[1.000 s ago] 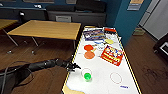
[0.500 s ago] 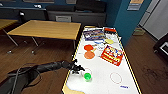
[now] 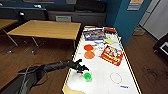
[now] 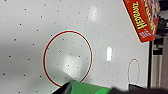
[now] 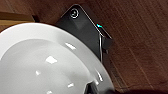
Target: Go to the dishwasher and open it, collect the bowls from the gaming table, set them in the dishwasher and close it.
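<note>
Change: since a second ago my left arm has reached further over the table's left edge, and its pincer now sits right at the green bowl.
Left pincer (image 3: 83, 70): dark, low over the white top, touching or just above the green bowl's rim; I cannot tell whether its fingers are apart or together.
Green bowl (image 3: 87, 76): on the table near its left edge, close to the near end; in the left wrist view its green rim (image 4: 86, 88) shows at the frame's edge.
Orange bowls (image 3: 89, 51): two, one just behind the other, further up the table, well apart from the green one.
Table (image 3: 105, 82): long, glossy white top with small dots, yellow edge, thin red circles printed on it (image 4: 67, 58).
Red box (image 3: 112, 54): flat, lying right of the orange bowls; its corner (image 4: 142, 20) shows in the left wrist view.
Other boxes (image 3: 94, 34): flat, at the table's far end.
Wooden table (image 3: 45, 29): left of the white one, on metal legs.
Right wrist view: a white rounded shell (image 5: 45, 62) and a dark plate over brown wood floor (image 5: 140, 42).
</note>
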